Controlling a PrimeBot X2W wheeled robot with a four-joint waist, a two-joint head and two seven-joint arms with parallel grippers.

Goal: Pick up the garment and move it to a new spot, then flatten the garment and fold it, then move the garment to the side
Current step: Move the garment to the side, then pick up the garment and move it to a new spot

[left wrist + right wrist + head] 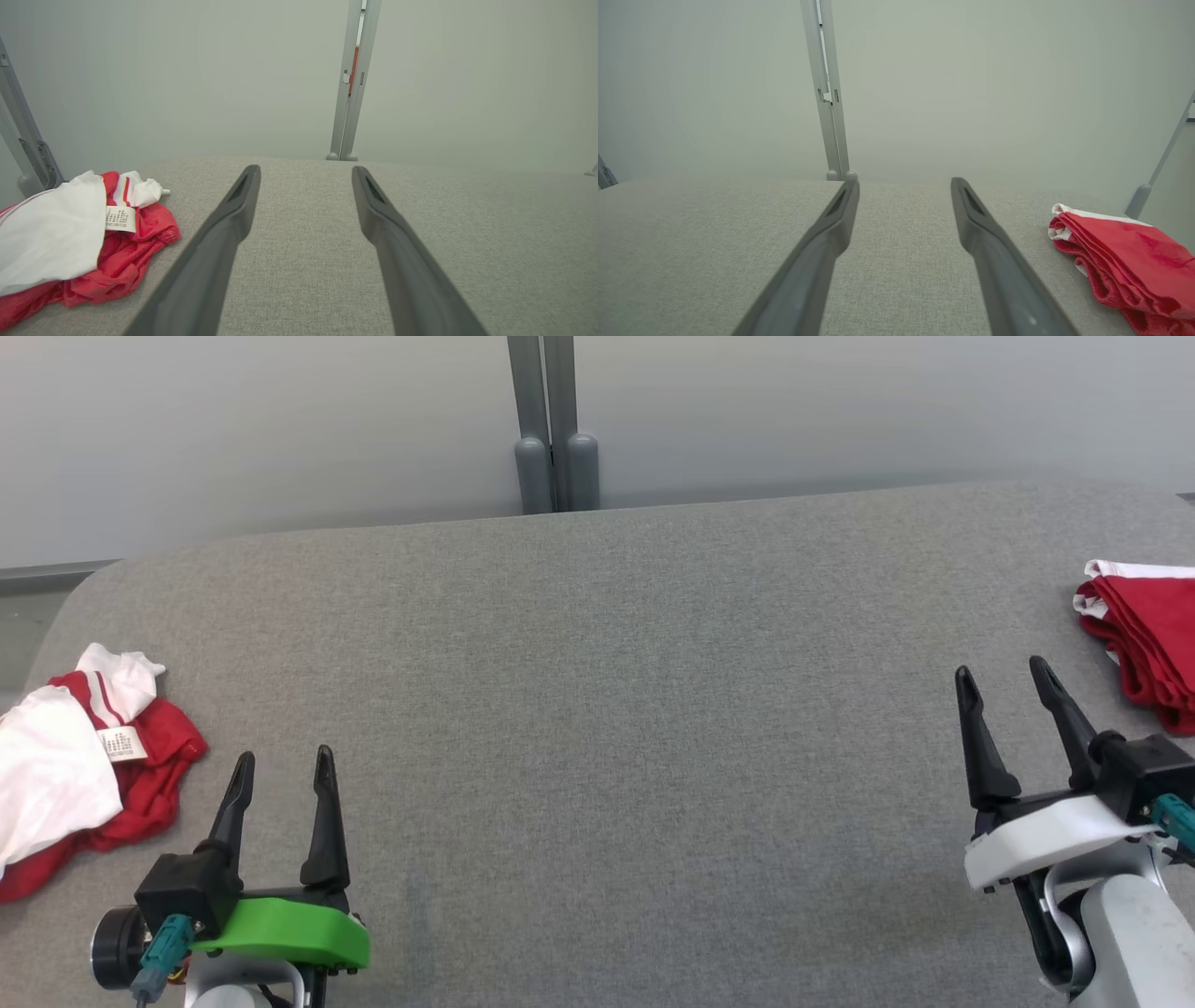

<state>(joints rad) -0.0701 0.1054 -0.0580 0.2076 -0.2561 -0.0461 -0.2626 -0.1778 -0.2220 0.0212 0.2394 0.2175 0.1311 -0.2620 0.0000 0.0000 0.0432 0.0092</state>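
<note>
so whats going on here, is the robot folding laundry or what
Nothing is being handled right now. The left gripper and the right gripper are both open and empty over the near side of the grey table. A crumpled red and white garment lies untouched just left of the left gripper. A folded red garment sits at the table's right edge, close to the right gripper.

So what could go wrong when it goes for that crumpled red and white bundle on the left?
1. The crumpled garment lies bunched in layers near the left edge of the table. The open left tool might pinch just one layer, or nudge the pile over the edge.
2. A folded red garment sits close beside the right tool, which is also open. A sweep of that arm could knock it out of its fold.
</note>
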